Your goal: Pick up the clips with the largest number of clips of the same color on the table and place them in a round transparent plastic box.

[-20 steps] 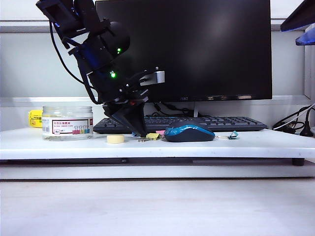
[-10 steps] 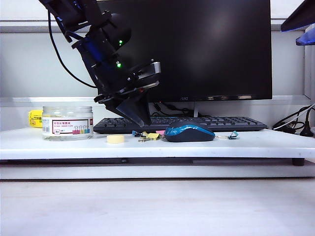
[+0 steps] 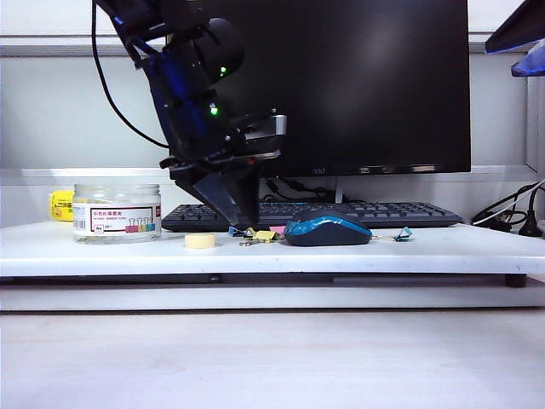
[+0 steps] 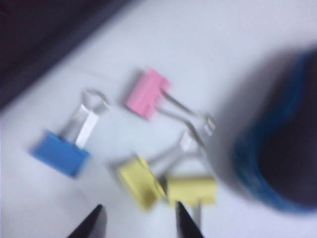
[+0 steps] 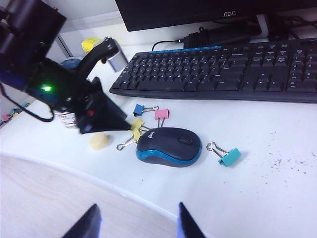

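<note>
While the monitor (image 5: pixel 198 12) shows "AOC" on its bezel, the jar label is too small to read. Two yellow clips (image 4: pixel 168 187) lie side by side in front of the keyboard, beside one pink clip (image 4: pixel 147 93), one blue clip (image 4: pixel 59 152) and the mouse (image 5: pixel 169 146). The left gripper (image 4: pixel 138 223) hovers over them, jaws parted, empty. The round transparent plastic box (image 3: pixel 117 212) stands toward the left edge. The right gripper (image 5: pixel 136 220) hangs part open, empty.

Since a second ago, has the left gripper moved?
Yes. The left gripper lifted off the desk, then dropped back toward the yellow clips, against the fixed keyboard.
</note>
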Robot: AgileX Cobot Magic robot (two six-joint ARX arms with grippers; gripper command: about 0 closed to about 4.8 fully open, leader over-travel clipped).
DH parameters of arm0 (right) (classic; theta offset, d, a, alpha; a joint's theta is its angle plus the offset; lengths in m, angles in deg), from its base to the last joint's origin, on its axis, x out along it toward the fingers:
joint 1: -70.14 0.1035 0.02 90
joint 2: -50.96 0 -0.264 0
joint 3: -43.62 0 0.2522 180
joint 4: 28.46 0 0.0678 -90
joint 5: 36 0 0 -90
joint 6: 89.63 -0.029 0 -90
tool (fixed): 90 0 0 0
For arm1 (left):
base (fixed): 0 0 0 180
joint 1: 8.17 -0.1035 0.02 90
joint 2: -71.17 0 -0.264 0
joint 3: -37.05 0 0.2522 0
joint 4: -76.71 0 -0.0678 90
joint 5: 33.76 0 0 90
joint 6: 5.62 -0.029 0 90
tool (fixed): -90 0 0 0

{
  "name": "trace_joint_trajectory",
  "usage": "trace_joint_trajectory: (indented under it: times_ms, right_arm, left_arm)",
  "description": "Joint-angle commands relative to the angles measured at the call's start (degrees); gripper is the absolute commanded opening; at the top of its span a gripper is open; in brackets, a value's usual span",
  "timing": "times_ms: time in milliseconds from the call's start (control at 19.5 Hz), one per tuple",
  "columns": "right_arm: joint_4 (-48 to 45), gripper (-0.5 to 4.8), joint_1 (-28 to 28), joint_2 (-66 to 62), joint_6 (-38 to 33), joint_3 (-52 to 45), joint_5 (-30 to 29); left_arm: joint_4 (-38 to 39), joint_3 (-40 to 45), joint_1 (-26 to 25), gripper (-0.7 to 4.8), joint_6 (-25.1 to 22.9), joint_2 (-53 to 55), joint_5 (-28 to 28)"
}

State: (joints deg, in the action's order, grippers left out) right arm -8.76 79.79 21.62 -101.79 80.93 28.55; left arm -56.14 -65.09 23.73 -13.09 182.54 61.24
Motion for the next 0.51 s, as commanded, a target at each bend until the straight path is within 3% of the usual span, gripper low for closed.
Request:
trace_joint_trajectory:
  times_ms: [51, 205, 256, 308, 513]
  right_arm:
    - [-1.0, 2.03, 0.0, 0.0, 0.2, 0.3, 0.0]
    - [-1.0, 2.02, 0.0, 0.0, 0.2, 0.3, 0.0]
    - [-1.0, 2.02, 0.0, 0.0, 0.2, 0.3, 0.0]
    - [-1.0, 2.02, 0.0, 0.0, 0.2, 0.3, 0.0]
    - [-1.0, 2.03, 0.0, 0.0, 0.2, 0.3, -0.1]
  left_arm:
    - [3.5, -0.3, 0.0, 1.93, -2.1, -1.2, 0.7]
    - [6.2, -0.3, 0.1, 1.98, -2.6, -1.3, 3.5]
    - [6.2, -0.3, 0.5, 2.79, -1.9, -1.3, 4.3]
    - [6.2, -0.3, 0.6, 3.24, -1.9, -1.3, 4.3]
    - [3.8, -0.3, 3.1, 3.38, -0.8, -1.3, 1.9]
